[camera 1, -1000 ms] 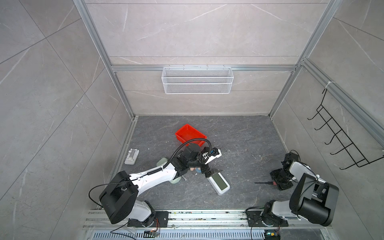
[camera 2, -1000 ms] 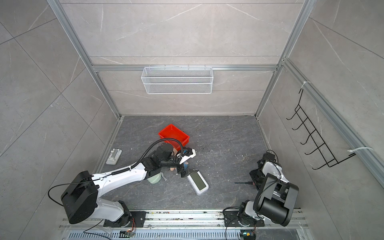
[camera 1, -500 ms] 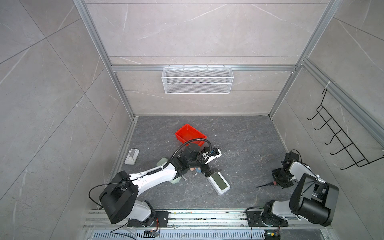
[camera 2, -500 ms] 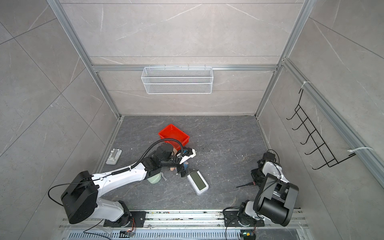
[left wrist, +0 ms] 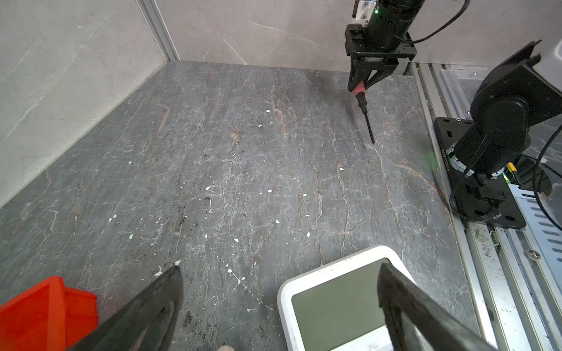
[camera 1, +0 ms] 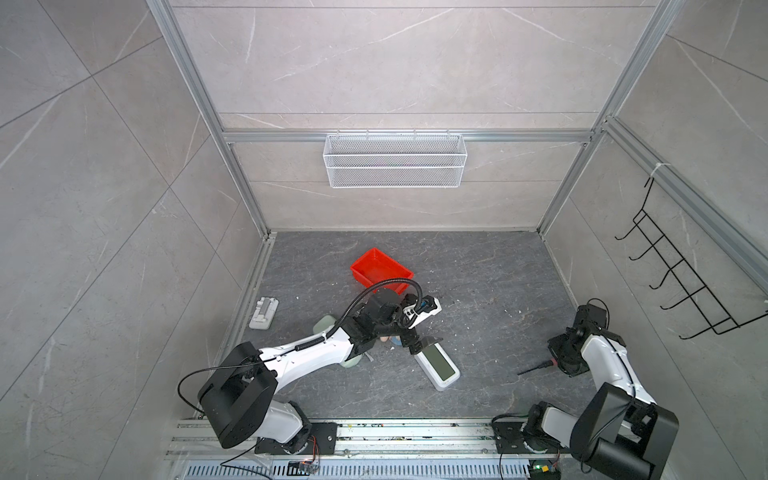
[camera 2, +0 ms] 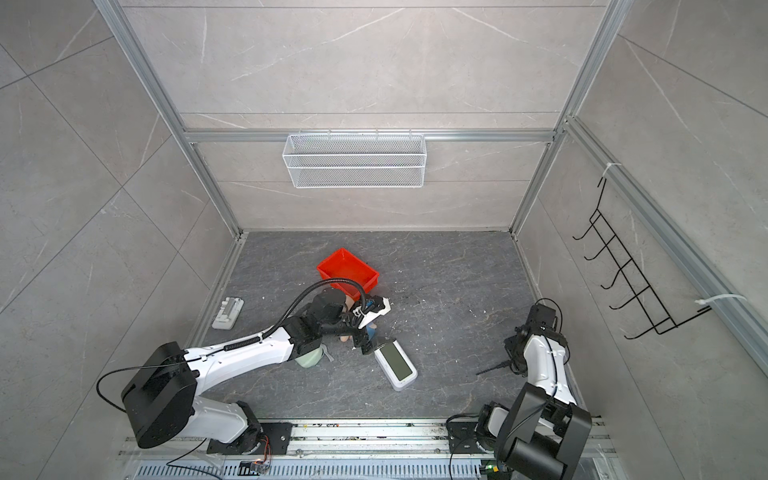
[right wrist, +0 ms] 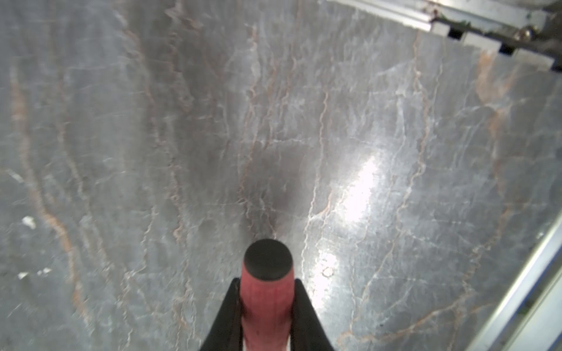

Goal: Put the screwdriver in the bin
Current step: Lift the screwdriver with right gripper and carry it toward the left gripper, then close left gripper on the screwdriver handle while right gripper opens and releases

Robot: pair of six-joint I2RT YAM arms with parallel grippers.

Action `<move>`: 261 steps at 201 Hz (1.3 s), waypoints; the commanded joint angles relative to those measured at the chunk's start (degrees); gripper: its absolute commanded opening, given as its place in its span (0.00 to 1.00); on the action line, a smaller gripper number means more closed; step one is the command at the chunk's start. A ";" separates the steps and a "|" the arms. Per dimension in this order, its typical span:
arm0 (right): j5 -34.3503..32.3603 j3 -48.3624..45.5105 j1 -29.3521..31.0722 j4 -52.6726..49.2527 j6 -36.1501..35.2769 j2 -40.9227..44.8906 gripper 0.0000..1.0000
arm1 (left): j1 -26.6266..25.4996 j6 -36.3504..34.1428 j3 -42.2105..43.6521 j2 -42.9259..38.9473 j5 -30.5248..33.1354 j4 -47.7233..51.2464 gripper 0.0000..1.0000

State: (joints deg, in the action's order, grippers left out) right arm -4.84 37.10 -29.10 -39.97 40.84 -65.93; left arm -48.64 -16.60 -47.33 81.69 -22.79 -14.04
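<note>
By the right edge of the floor (camera 1: 478, 291), toward the front, the right gripper (left wrist: 362, 86) is clamped on the red handle of the screwdriver (camera 1: 536, 368), its shaft slanting down. Mid-floor, the left gripper (left wrist: 279, 269) hangs with jaws spread wide over a white display device (camera 1: 437, 363). Beyond, well apart from the screwdriver, sits the red bin (camera 1: 380, 268).

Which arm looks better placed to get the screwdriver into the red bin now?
The right arm: the right gripper is shut on the screwdriver by its red handle. The left gripper hangs open and empty, though nearer the bin.
</note>
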 commanded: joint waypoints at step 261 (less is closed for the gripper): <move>18.98 36.16 54.07 18.73 -35.92 -15.31 0.00 | 8.39 51.77 -4.76 11.93 -6.19 -34.51 0.79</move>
State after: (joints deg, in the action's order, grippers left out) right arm 10.09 69.60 22.96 -22.15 8.01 -79.57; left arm -40.45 29.45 -51.09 91.88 -25.85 -36.16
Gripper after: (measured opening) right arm 0.212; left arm 0.789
